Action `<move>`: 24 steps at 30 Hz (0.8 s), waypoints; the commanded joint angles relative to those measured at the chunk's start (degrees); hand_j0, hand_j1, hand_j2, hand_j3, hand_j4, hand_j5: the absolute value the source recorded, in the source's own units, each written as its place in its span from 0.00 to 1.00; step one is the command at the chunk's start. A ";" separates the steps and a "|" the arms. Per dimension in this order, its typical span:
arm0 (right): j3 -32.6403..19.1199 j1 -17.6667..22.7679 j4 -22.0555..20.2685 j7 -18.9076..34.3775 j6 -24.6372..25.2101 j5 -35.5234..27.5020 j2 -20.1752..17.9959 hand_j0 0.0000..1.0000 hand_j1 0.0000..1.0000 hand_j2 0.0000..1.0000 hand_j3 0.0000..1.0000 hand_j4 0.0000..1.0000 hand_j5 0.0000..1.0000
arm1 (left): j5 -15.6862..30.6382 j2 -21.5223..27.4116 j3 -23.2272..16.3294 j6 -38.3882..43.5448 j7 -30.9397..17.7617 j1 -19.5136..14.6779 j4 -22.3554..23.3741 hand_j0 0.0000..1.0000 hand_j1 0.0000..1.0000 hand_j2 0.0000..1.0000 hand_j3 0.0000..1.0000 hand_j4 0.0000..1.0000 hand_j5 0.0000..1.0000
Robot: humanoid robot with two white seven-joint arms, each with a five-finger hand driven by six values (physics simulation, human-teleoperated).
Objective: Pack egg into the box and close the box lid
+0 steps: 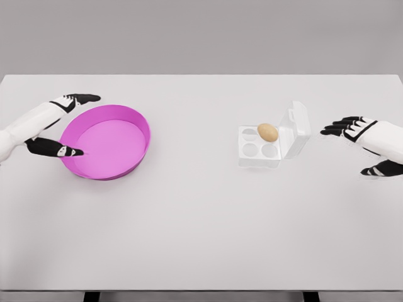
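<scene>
One egg (267,132): seated in box (259,150), lid (296,128) raised.
Nearer robot hand: right robot hand (352,138), just right of lid, released.
Left robot hand (63,126): spread around pink bowl (135,119), far off.

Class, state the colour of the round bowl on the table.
The bowl is bright pink-magenta, inside and out; the head view shows it.

This is a bare simulated test bench rather than any lived-in room: a plain white rectangular tabletop (201,239) stands before a featureless flat grey backdrop (201,34), everything rendered smooth and evenly lit, with only dark table legs (92,296) peeking out below its front edge.
</scene>
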 commanded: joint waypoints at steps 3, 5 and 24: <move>0.88 -2.02 5.32 -0.02 0.14 -0.26 -0.05 0.99 0.99 0.99 0.99 0.99 0.99 | 0.48 0.80 0.35 0.15 0.02 0.00 0.26 1.00 1.00 1.00 1.00 1.00 1.00; 4.57 -4.74 7.17 -0.02 0.14 -0.18 -0.05 0.98 0.98 0.98 0.98 0.98 0.98 | 0.57 0.80 0.35 0.15 0.02 0.00 0.26 1.00 1.00 1.00 1.00 1.00 1.00; 17.40 -15.47 15.34 -0.02 0.14 5.54 1.45 0.98 0.98 0.98 0.98 0.98 0.98 | 0.39 0.80 0.35 0.15 -0.07 0.00 0.26 1.00 1.00 1.00 1.00 1.00 1.00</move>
